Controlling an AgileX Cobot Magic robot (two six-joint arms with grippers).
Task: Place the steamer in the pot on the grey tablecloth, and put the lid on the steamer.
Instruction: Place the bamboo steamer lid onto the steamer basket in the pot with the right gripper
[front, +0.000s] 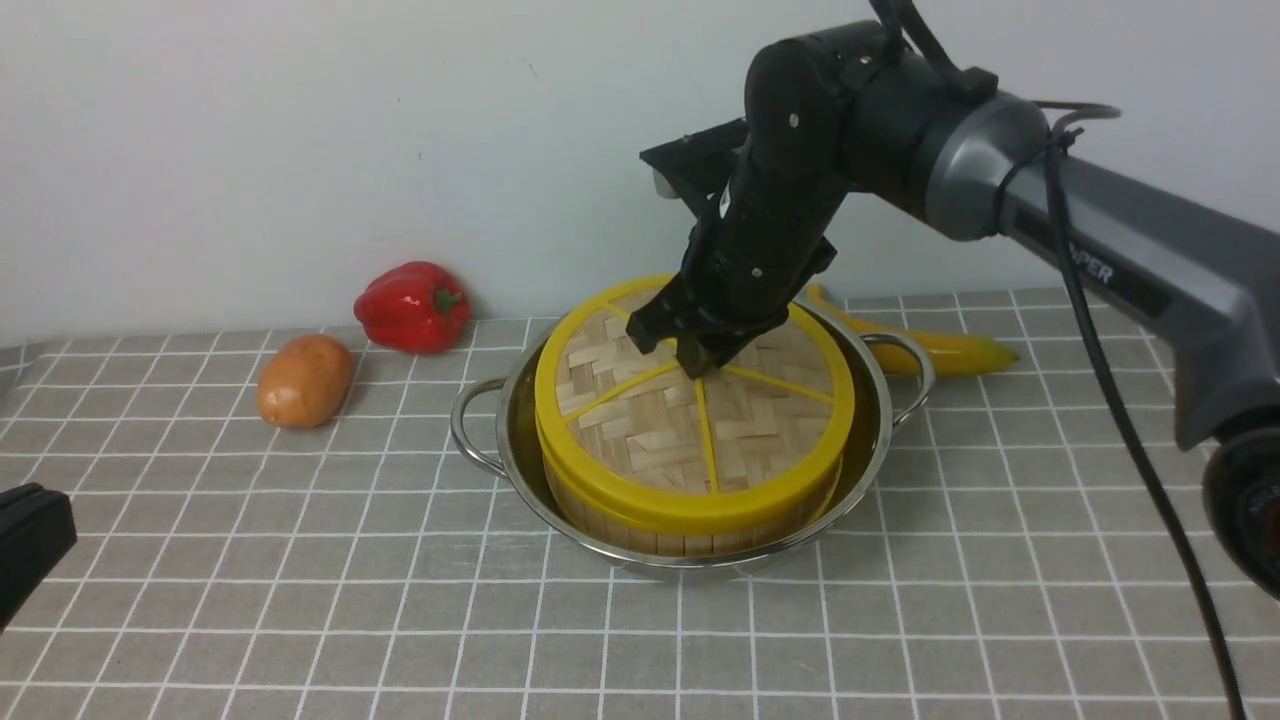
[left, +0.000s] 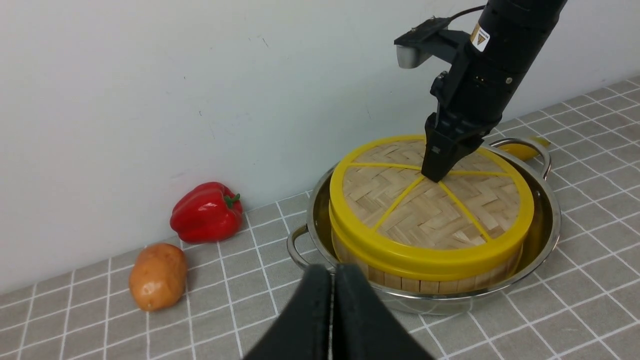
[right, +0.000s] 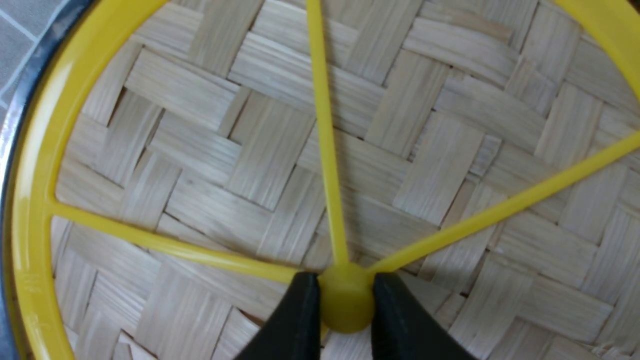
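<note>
The right claw (right: 346, 305) is clamped on the hub of the lid (front: 640, 420), which covers the steamer (front: 690, 543) in the pot (front: 870, 480), hiding its contents. The left claw's (left: 336, 272) blurred tips are together; the banana (front: 950, 352) is partly hidden at the pot's far right.

A pale, plain wall (front: 300, 150) with small dark marks stands behind.

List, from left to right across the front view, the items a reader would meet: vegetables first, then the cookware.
The brown potato-like item, the red pepper, then the pot with the steamer in it and the lid on top.
</note>
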